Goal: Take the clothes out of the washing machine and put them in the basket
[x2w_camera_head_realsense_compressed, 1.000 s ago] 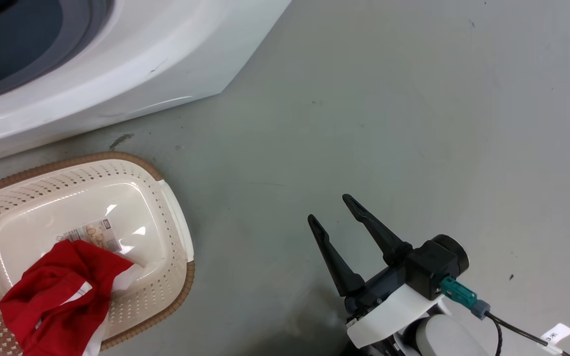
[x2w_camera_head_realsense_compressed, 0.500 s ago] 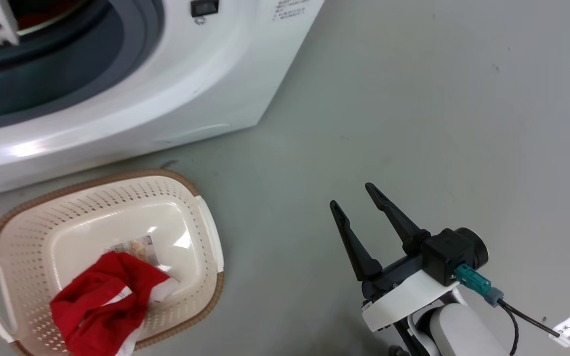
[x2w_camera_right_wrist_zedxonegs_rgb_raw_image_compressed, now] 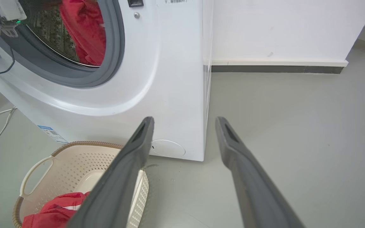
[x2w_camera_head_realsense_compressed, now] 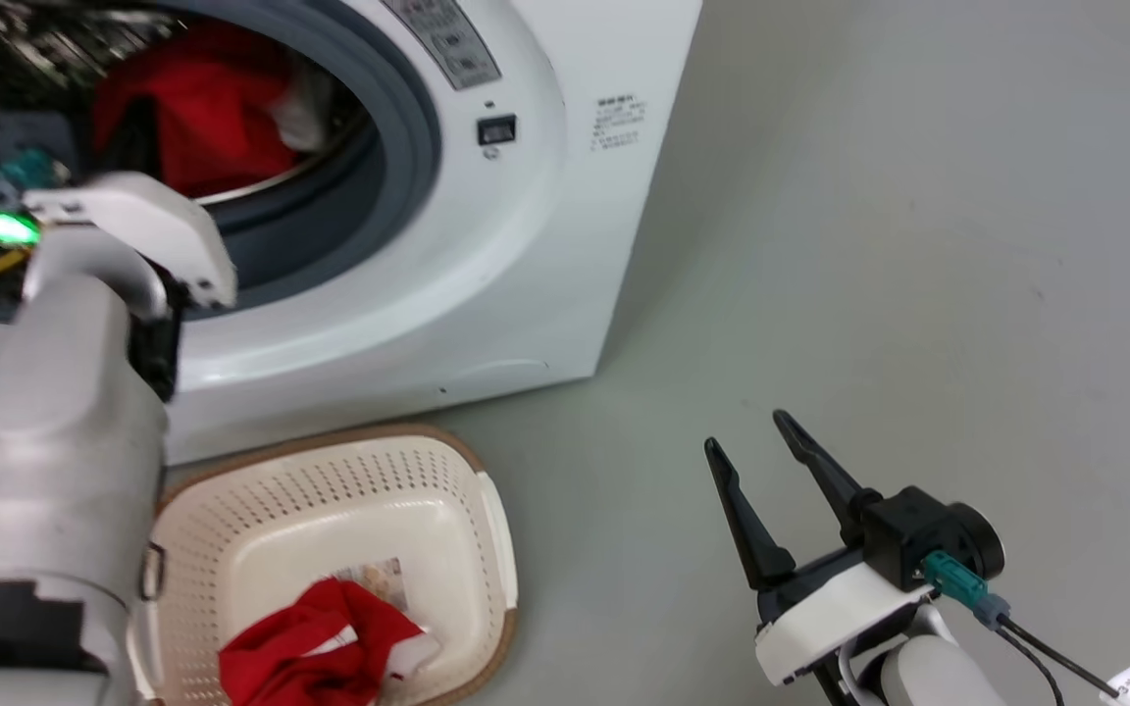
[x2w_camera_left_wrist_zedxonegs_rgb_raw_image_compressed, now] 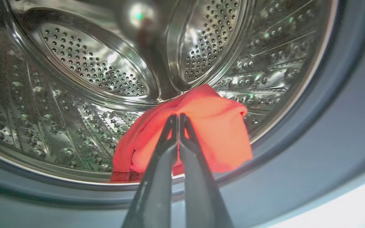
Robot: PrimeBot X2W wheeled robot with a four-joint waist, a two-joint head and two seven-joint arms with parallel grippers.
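Clothes point(x2w_camera_head_realsense_compressed: 320, 652) half moved: one piece in the basket point(x2w_camera_head_realsense_compressed: 330, 480) before the washing machine point(x2w_camera_head_realsense_compressed: 545, 245), second red piece point(x2w_camera_left_wrist_zedxonegs_rgb_raw_image_compressed: 208, 133) inside its drum point(x2w_camera_left_wrist_zedxonegs_rgb_raw_image_compressed: 90, 63). View just raised to the machine; left pincer point(x2w_camera_left_wrist_zedxonegs_rgb_raw_image_compressed: 178, 117) clenched at that piece, grip unclear; right pincer point(x2w_camera_head_realsense_compressed: 746, 431) released, off the machine's corner.

The left arm point(x2w_camera_head_realsense_compressed: 55, 461) stands along the head view's left edge, pale forearm upright, its white wrist point(x2w_camera_head_realsense_compressed: 133, 226) bent forward at the top. The left gripper point(x2w_camera_left_wrist_zedxonegs_rgb_raw_image_compressed: 178, 116) has both fingers pressed together, tip to tip. The right gripper point(x2w_camera_head_realsense_compressed: 746, 432) sits low at lower right, fingers spread, pointing up and slightly left, empty.
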